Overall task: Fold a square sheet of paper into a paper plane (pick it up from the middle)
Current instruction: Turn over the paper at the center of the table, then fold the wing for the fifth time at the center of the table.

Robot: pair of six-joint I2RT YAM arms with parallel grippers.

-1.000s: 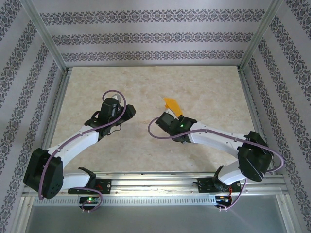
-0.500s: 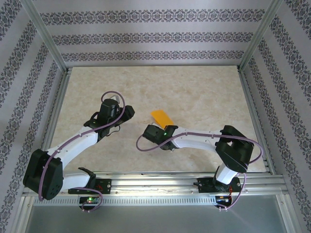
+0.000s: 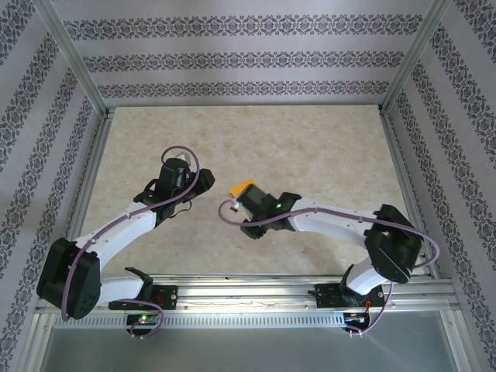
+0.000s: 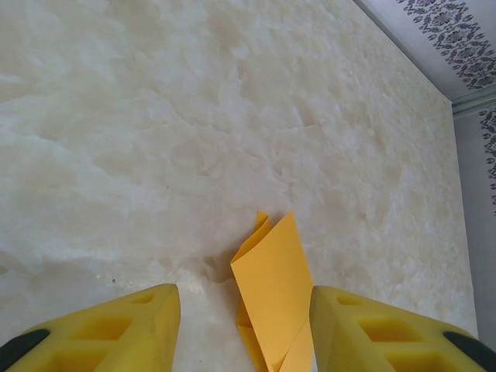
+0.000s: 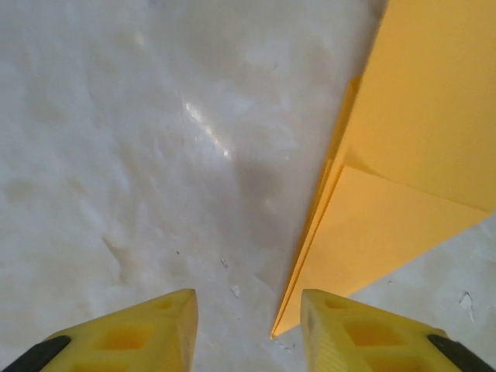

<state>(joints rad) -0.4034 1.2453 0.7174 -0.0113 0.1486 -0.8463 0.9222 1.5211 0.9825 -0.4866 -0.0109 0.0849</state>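
Change: right arm has swung in from 3 o'clock toward table centre and dropped low. The orange-yellow folded paper plane (image 3: 243, 187), a layered sheet with a pointed end, was held up off the surface a second ago. It now sits down on the pale marbled table (image 3: 310, 139), near the middle, mostly tucked under the right wrist in the top view.

Right gripper (image 5: 246, 306): claw was pinched on the paper and has just spread to a medium gap. The paper's tip shows between the yellow fingers, the rest is bare table. In the right wrist view the paper plane (image 5: 403, 163) lies at 1-2 o'clock of the claw, flat, with its tip just inside the right finger; can't tell if it touches.

Left gripper (image 4: 242, 298): no move, claw half spread, holding nothing. It sits at about 9 o'clock of the paper plane in the top view, apart from it. The left wrist view looks across at the paper plane (image 4: 273, 288), which lines up between the fingers but is not clamped.

Meaning: looks like a release, with the plane set down at centre. Probably the folding is done or nearly so, or this is a put-down before a regrip; can't confirm the final shape from here. Risk: light paper may shift as the claw pulls off.
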